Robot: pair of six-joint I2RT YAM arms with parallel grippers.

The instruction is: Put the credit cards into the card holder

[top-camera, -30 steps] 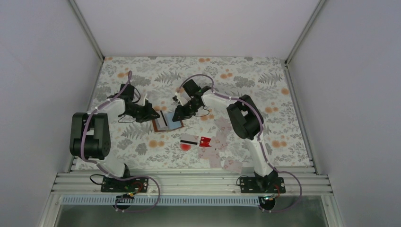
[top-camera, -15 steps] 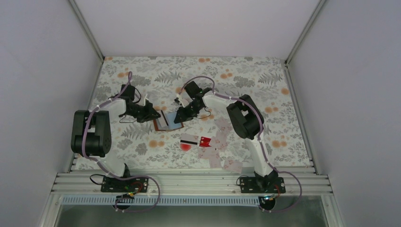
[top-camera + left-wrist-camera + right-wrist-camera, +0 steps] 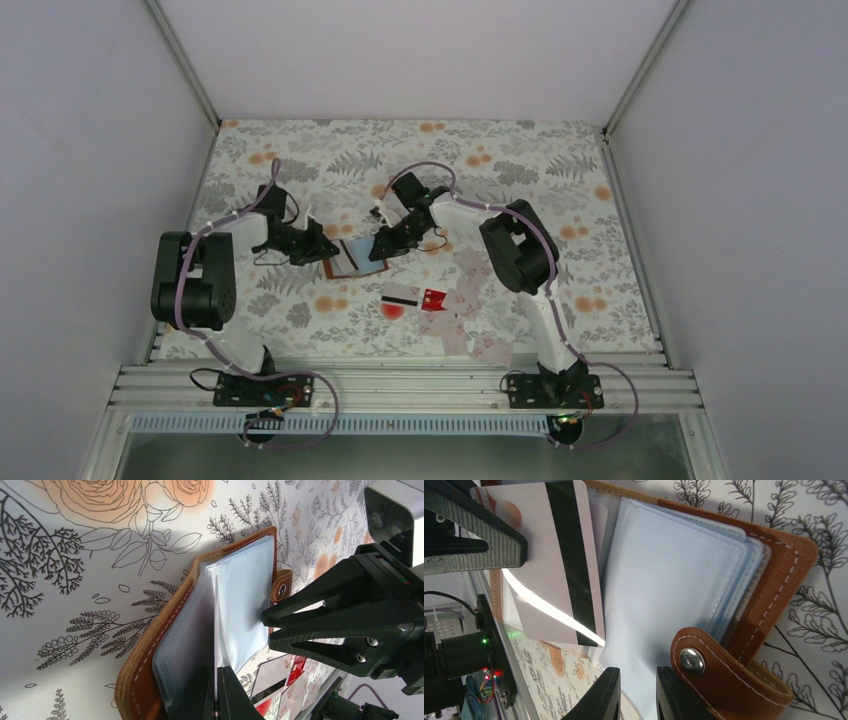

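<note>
Card holder (image 3: 165, 645) near corner cut off by left wrist view's bottom edge. Striped card (image 3: 559, 560) top edge cut by right wrist view's frame. Loose credit cards (image 3: 455, 320) too small overhead to count.

Floral table (image 3: 520, 160), wallet (image 3: 352, 258), cards (image 3: 455, 310)

We see two arms (image 3: 520, 262) of white links and bulky black joints, purple cables (image 3: 183, 280) looped along them, black wedge-shaped fingers (image 3: 340, 615) with small silver screws, and red and green lights at their bases.
</note>
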